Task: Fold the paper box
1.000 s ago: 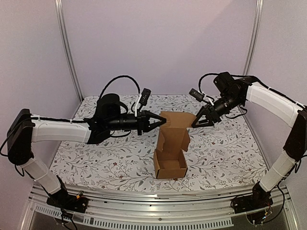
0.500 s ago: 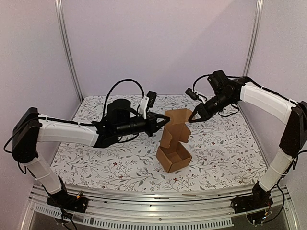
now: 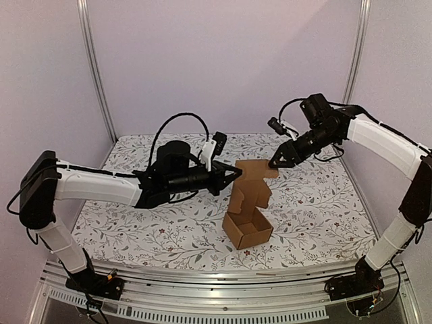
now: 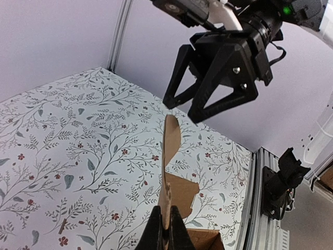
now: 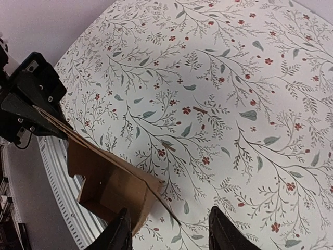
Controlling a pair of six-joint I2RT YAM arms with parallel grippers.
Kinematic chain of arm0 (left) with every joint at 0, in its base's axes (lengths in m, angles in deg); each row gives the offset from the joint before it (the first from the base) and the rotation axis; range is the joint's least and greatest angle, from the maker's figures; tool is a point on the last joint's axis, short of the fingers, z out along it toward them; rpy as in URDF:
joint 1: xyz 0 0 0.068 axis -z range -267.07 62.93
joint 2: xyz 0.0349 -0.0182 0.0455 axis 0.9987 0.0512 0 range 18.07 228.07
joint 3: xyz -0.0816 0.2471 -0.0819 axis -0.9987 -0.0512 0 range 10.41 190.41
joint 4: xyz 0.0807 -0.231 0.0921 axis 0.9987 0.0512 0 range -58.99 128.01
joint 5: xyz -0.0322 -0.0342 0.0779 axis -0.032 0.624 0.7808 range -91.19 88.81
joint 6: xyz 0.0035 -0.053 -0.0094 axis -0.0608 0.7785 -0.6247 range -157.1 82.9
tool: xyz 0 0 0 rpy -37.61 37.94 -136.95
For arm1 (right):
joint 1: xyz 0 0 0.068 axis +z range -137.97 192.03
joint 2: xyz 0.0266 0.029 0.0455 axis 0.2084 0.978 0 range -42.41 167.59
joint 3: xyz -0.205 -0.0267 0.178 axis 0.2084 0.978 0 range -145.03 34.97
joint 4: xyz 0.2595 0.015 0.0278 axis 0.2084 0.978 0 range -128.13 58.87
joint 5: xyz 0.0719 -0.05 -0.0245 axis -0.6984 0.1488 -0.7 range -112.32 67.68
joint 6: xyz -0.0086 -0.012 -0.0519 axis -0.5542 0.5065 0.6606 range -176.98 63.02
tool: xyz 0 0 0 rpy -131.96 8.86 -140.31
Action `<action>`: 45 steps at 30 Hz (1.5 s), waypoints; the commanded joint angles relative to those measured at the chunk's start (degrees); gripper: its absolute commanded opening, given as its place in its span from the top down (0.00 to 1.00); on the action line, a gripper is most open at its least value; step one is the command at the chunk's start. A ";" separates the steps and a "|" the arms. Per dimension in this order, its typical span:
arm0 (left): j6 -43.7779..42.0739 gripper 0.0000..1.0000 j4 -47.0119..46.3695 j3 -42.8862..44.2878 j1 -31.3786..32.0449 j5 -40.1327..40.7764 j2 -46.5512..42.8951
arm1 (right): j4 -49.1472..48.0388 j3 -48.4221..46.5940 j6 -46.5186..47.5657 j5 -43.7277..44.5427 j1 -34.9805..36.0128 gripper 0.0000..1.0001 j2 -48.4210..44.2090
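Brown cardboard, plain and unprinted, makes up the paper box (image 3: 250,202), which stands on the floral tablecloth (image 3: 155,229) near the middle of the table, a little to the right of centre.

Its base is a small tray with raised walls and its opening facing up. From the tray's far side the lid panel rises tall, with a notched side flap on it and a rounded tab at its top.

Your left gripper (image 3: 235,173) reaches in almost level from the left. Its jaws are pinched on the left edge of that raised panel. The left wrist view shows both fingers pressed together with the thin edge of the sheet caught between them.

Your right gripper (image 3: 277,162) comes down from the right and hangs at the panel's upper right corner. Its jaws stand apart and grip nothing. In the left wrist view its spread fingers sit just above the rounded tab. In the right wrist view the lid's edge runs from the left gripper toward the gap between the two fingertips.

You cannot tell from these views whether the tray rests fully flat on the cloth.
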 commanded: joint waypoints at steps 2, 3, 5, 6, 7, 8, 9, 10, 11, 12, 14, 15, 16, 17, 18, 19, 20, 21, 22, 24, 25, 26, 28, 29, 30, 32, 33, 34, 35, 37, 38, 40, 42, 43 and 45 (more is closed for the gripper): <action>-2.42 1.00 0.56 -2.61 -4.89 -12.50 -5.07 | 10.86 -1.31 11.55 -9.42 -9.30 0.44 -6.81; -2.81 1.00 -0.25 -2.89 -5.50 -15.79 -5.41 | 11.30 -0.82 14.11 -9.77 -10.13 0.41 -7.31; -2.29 1.00 -2.81 -3.19 -6.18 -22.32 -5.52 | 10.80 0.85 16.07 -12.12 -11.72 0.38 -8.83; -1.59 1.00 -4.41 -3.12 -6.30 -25.11 -5.22 | 10.13 1.56 16.59 -12.59 -11.85 0.38 -9.09; -0.56 1.00 -5.99 -2.96 -6.31 -27.24 -4.84 | 9.01 2.34 16.88 -13.49 -11.90 0.38 -9.15; 0.57 1.00 -7.55 -2.82 -6.32 -28.63 -4.46 | 8.35 3.01 17.07 -14.51 -11.89 0.38 -9.01; 1.92 1.00 -9.66 -2.85 -6.32 -29.52 -4.05 | 7.59 3.61 17.69 -15.69 -11.87 0.38 -8.57; 3.83 1.00 -11.91 -3.07 -6.33 -30.23 -3.64 | 6.65 4.13 17.96 -16.38 -11.88 0.39 -8.18; 5.08 1.00 -14.05 -3.30 -6.34 -30.62 -3.18 | 5.85 4.36 18.09 -16.61 -11.86 0.39 -7.78; 5.92 1.00 -15.38 -3.41 -6.36 -30.50 -2.99 | 5.40 4.40 18.10 -17.00 -11.81 0.39 -7.10; 7.01 1.00 -17.29 -3.57 -6.33 -30.42 -2.66 | 5.01 4.05 17.97 -17.64 -11.38 0.40 -6.17; 7.27 1.00 -17.53 -3.66 -6.32 -29.87 -2.62 | 4.98 3.91 17.94 -18.54 -11.05 0.41 -5.76; 7.38 1.00 -17.56 -3.80 -6.32 -29.10 -2.60 | 5.03 3.89 17.93 -19.47 -10.66 0.41 -5.70; 7.50 1.00 -17.62 -3.85 -6.32 -28.80 -2.48 | 4.98 3.96 17.97 -20.21 -10.12 0.41 -5.91; 7.63 1.00 -17.65 -3.86 -6.32 -28.41 -2.51 | 5.00 4.09 18.08 -20.91 -9.35 0.41 -6.16; 7.73 1.00 -17.67 -3.86 -6.32 -28.02 -2.38 | 5.01 4.18 18.34 -21.62 -8.60 0.41 -6.76; 7.90 1.00 -17.78 -3.94 -6.32 -27.64 -2.30 | 5.02 4.23 18.52 -22.38 -7.68 0.41 -7.14; 7.97 1.00 -17.74 -4.01 -6.32 -27.12 -2.19 | 4.94 4.23 18.75 -23.31 -6.83 0.40 -7.68; 8.05 1.00 -17.62 -4.08 -6.33 -26.75 -2.10 | 4.91 4.23 18.93 -24.49 -6.20 0.40 -8.25; 8.00 1.00 -17.23 -4.21 -6.27 -25.68 -2.07 | 4.60 4.15 18.62 -27.34 -5.10 0.39 -8.73; 7.92 1.00 -16.84 -4.21 -6.23 -25.36 -2.15 | 4.61 4.07 18.37 -28.81 -4.77 0.39 -8.84; 7.84 1.00 -16.56 -4.21 -6.15 -25.26 -2.16 | 4.41 3.98 17.93 -29.58 -4.50 0.38 -8.95; 7.95 1.00 -16.54 -4.13 -6.06 -25.27 -1.95 | 4.09 3.88 17.45 -30.65 -3.76 0.38 -8.97; 8.08 1.00 -16.58 -4.12 -5.98 -25.11 -1.86 | 3.97 3.93 17.36 -31.07 -3.41 0.38 -8.92; 8.15 1.00 -16.58 -4.19 -5.90 -24.82 -1.82 | 3.96 3.81 17.33 -31.59 -3.11 0.38 -8.85; 8.20 1.00 -16.65 -4.21 -5.83 -24.34 -1.66 | 3.89 3.71 17.31 -32.32 -2.44 0.37 -8.59; 8.34 1.00 -16.71 -4.11 -5.80 -24.23 -1.56 | 3.92 3.72 17.28 -32.37 -1.95 0.37 -8.54; 8.46 1.00 -16.83 -4.12 -5.71 -24.11 -1.47 | 3.89 3.71 17.31 -32.22 -1.45 0.36 -8.46; 8.52 1.00 -16.90 -3.94 -5.58 -24.21 -1.28 | 3.85 3.71 17.38 -32.26 -1.12 0.36 -8.45; 8.81 1.00 -16.86 -3.42 -5.32 -24.64 -0.84 | 3.40 3.71 17.11 -32.44 -0.37 0.36 -8.42; 8.89 1.00 -16.94 -3.18 -5.20 -25.01 -0.58 | 3.00 3.64 16.87 -32.26 -0.11 0.36 -8.37; 9.09 1.00 -17.03 -2.67 -4.88 -25.91 -0.01 | 2.22 3.43 15.88 -32.15 0.12 0.37 -7.98; 9.25 1.00 -17.50 -2.34 -4.53 -26.96 0.48 | 1.73 3.00 14.99 -31.87 0.15 0.39 -7.38; 9.58 1.00 -17.86 -2.22 -4.48 -27.57 0.74 | 1.61 2.74 14.60 -31.80 0.16 0.41 -7.12; 10.45 1.00 -18.87 -2.07 -4.47 -28.63 1.18 | 1.33 2.34 14.44 -31.86 0.14 0.45 -6.51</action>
